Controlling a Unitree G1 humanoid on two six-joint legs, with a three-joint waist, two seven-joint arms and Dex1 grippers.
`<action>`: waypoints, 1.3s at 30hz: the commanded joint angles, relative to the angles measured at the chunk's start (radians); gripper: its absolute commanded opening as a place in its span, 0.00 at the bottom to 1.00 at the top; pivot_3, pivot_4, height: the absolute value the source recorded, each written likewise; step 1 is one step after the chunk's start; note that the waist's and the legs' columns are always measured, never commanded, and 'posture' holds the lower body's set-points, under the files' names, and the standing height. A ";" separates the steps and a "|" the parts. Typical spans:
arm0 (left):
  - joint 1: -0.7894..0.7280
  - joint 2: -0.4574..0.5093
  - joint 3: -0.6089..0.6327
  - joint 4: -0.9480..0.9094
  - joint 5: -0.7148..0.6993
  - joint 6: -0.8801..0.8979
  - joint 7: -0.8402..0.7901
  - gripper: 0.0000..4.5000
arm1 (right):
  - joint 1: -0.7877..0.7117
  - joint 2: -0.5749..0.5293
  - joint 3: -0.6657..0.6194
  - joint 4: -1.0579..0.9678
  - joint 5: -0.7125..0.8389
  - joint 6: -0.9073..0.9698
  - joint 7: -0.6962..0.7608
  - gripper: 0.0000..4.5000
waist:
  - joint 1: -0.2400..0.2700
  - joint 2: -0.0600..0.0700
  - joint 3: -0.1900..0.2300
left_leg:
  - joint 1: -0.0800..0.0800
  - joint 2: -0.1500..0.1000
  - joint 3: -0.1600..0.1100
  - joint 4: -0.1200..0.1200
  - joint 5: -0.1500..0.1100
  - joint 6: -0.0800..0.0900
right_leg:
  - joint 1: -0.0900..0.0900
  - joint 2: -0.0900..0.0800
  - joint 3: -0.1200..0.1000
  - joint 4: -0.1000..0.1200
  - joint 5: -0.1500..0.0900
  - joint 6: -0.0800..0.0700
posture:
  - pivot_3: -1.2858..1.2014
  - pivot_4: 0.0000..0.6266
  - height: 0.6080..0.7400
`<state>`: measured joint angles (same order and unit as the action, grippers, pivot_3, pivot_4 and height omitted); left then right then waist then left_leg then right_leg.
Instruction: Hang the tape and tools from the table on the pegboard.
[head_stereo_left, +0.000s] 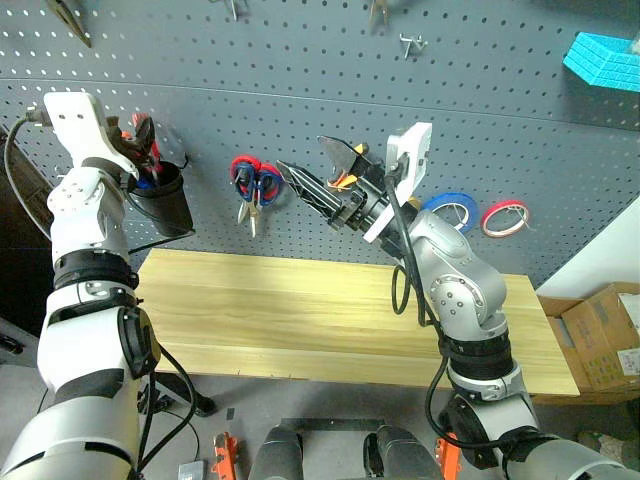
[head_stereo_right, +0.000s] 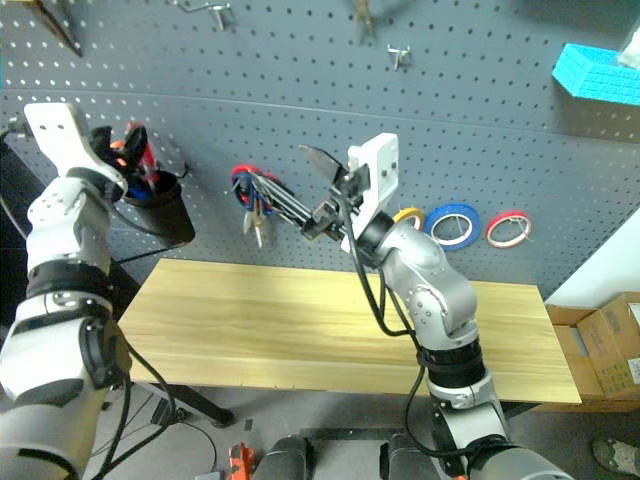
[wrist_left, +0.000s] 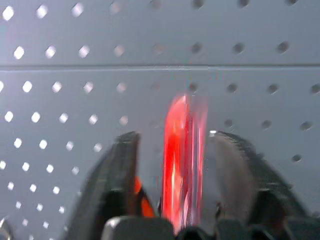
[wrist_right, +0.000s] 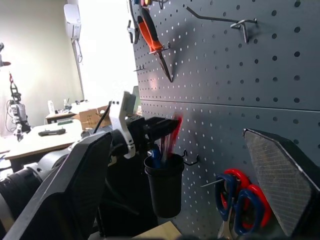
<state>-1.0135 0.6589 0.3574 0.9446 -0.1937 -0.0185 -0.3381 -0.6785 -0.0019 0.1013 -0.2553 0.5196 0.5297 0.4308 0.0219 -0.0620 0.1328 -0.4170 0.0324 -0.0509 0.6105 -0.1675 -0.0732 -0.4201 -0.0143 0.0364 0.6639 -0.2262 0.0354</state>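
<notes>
The dark grey pegboard (head_stereo_left: 300, 80) rises behind the light wooden table (head_stereo_left: 300, 320). My left gripper (head_stereo_left: 140, 150) hovers at the mouth of a black cup (head_stereo_left: 165, 205) hanging on the board. It is open, with a blurred red-orange tool handle (wrist_left: 182, 160) loose between the fingers and a gap on each side. My right gripper (head_stereo_left: 312, 170) is raised over the table's back edge, open and holding nothing. Red-and-blue-handled scissors (wrist_right: 227, 200) hang on the board. The yellow tape (head_stereo_right: 405, 214) hangs partly hidden behind my right arm.
A blue roll (head_stereo_left: 450, 210) and a red-pink roll (head_stereo_left: 503, 217) hang right of my right arm. Orange long-nose pliers (wrist_right: 150, 35) and bare hooks (head_stereo_left: 412, 43) sit higher on the board. A cyan block (head_stereo_left: 605, 60) is at the top right, with cardboard boxes (head_stereo_left: 600, 330) beside the table.
</notes>
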 joint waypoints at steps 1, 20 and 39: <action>0.012 0.000 0.023 -0.101 -0.031 0.012 0.024 0.87 | 0.003 -0.007 -0.003 -0.040 -0.001 -0.019 -0.001 1.00 | 0.000 0.000 -0.001 | 0.000 0.000 0.000 0.000 0.000 0.000 | 0.000 0.000 0.000 0.000 0.000 0.000 | 0.57 0.05 1.00; 0.175 -0.288 -0.123 -1.001 -0.242 0.542 0.132 0.99 | 0.180 -0.247 -0.008 -0.272 -0.132 0.030 -0.065 1.00 | 0.001 0.001 -0.038 | 0.002 -0.001 0.002 0.002 0.000 0.001 | 0.004 0.000 0.003 -0.001 0.002 0.002 | 0.56 0.00 1.00; 0.839 -0.411 -0.191 -1.066 -0.089 0.519 0.222 0.99 | 0.705 -0.208 -0.134 -0.042 -0.562 -0.190 -0.487 1.00 | -0.057 0.026 -0.074 | 0.024 -0.002 0.007 0.001 -0.004 -0.004 | 0.017 0.000 0.010 -0.010 -0.005 -0.001 | 0.53 0.00 1.00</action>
<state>-0.1539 0.2429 0.1561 -0.0995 -0.2940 0.5362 -0.1118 0.0375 -0.2129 -0.0093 -0.2791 -0.0325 0.3785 -0.0466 -0.0349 -0.0362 0.0592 -0.3942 0.0308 -0.0447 0.6112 -0.1718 -0.0770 -0.4034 -0.0148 0.0451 0.6503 -0.2313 0.0346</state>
